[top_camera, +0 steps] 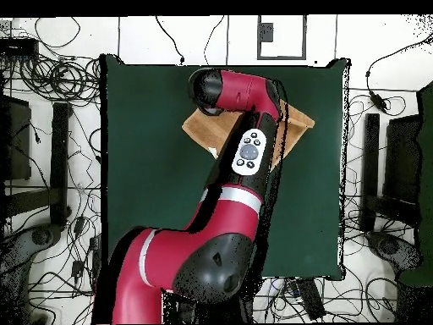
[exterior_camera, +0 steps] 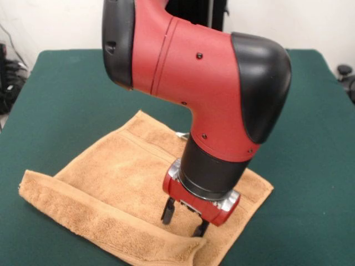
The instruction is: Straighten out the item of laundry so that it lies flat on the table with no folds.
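The gripper (exterior_camera: 184, 220) hangs with fingers parted just over the towel (exterior_camera: 111, 183), whose near edge is folded over on the table (exterior_camera: 66, 94).

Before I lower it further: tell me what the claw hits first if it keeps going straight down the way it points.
The claw points down, fingers apart, at the towel. It would most likely meet the towel first, by its folded-over near edge, with the table beneath. Its height above the cloth is unclear.
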Tool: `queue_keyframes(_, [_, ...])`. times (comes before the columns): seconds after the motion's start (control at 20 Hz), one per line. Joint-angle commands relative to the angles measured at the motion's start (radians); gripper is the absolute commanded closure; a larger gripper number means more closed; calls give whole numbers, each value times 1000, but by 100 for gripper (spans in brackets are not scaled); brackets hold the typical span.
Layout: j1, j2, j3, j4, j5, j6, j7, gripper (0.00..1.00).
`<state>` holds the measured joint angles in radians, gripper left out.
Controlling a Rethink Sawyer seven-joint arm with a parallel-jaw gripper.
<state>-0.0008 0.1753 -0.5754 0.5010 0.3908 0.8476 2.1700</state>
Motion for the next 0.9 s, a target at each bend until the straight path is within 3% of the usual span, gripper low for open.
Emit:
queue_keyframes(0.05, [19,69,34,-109,4,-4,129,0])
queue_keyframes(0.1, [28,11,83,6,-21,-67,99,0])
queue_keyframes(0.3, [31,-32,128,106,-34,-109,78,0])
queue_keyframes(0.65, [29,-36,142,122,-41,-153,108,0])
queue_keyframes(0.9, [5,17,125,38,-39,-157,120,0])
